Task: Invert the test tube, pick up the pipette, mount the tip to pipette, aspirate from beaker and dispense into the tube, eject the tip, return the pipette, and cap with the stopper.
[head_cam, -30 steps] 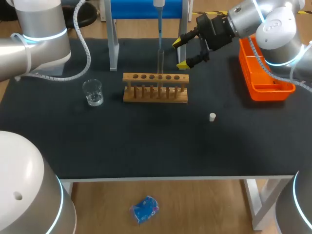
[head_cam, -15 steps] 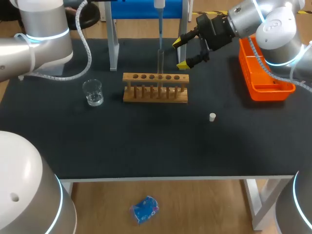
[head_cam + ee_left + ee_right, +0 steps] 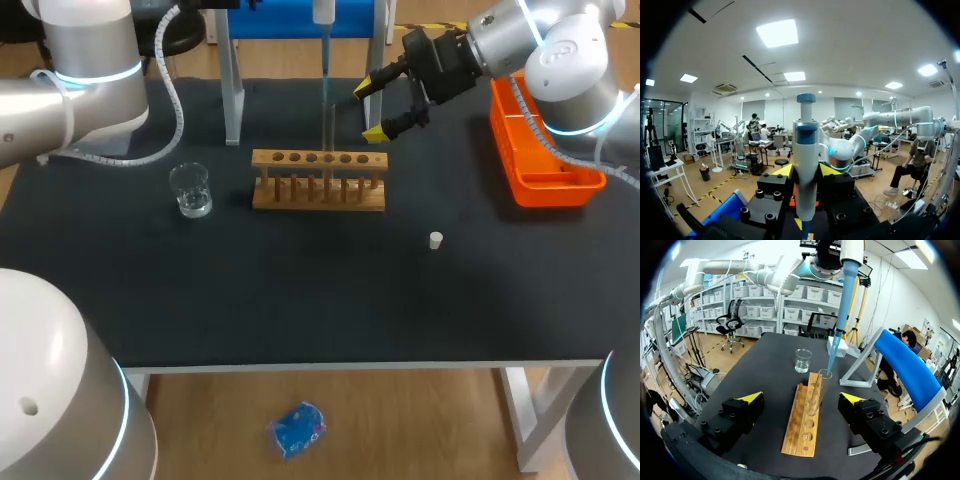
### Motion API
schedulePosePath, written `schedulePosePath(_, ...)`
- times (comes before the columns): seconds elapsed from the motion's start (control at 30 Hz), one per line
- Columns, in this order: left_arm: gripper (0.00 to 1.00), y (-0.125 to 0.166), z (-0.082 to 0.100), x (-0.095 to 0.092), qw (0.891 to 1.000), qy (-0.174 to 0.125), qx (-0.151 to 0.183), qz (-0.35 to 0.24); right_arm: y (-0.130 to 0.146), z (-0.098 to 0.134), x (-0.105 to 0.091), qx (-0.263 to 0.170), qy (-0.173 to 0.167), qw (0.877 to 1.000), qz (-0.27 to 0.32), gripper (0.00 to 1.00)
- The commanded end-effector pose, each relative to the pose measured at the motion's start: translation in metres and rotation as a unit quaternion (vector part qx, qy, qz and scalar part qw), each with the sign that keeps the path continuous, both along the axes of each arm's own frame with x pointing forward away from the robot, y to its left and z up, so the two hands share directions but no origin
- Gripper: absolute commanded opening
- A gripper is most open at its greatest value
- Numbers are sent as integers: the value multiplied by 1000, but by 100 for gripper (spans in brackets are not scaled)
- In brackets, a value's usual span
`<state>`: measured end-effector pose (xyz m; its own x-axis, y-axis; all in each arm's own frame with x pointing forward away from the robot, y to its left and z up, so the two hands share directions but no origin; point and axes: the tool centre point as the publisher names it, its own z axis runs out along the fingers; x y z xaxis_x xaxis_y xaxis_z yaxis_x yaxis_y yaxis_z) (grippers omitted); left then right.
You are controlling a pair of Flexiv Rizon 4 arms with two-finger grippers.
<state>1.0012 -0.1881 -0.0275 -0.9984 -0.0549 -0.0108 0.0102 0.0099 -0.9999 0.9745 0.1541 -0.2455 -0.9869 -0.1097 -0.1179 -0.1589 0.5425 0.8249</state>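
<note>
Since a second ago my left arm's upper joint and its looped cable have crept a little toward the middle of the head view, and the pipette has edged with it. My right arm has not shifted.

From the left: my left gripper (image 3: 805, 175) is clamped on the white-and-blue plastic pipette (image 3: 805, 150), a yellow-tipped finger pressed to each side of its body. The small clear glass beaker (image 3: 190, 190) stands on the black table (image 3: 300, 300), well apart from the gripper.

The light wooden rack with its row of holes (image 3: 318, 180) comes next, and the slender clear glass test tube (image 3: 327, 130) stands upright in one of its middle holes, mouth up. The long translucent blue pipette tip (image 3: 837, 335) points at that mouth, its end at the rim or just over it. I cannot tell whether it is inside, nor whether any liquid is in the tube.

My right gripper (image 3: 372, 110) hangs just beside the tube with its fingers spread wide, touching nothing.

The main risk is the narrow mouth. A tip slightly off centre would catch the rim, tilt the tube in its loose hole, or send liquid down the outside. With nothing steadying the tube, a sideways nudge could also lift or tip it.

The small white stopper (image 3: 435, 240) lies on the table toward the front, and the orange plastic tray (image 3: 545, 180) sits at the right edge.
</note>
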Motion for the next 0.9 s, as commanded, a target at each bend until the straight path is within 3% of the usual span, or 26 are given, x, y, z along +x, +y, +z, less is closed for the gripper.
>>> schedulePosePath(0.03, 0, 1, -2, 1, 1000, 3, 2, -1, -1, 0, 0, 0, 0, 1000, 0, 100)
schedulePosePath(0.9, 0, -10, -12, 3, 999, 45, -14, -11, -1, 0, 0, 0, 0, 1000, 0, 100)
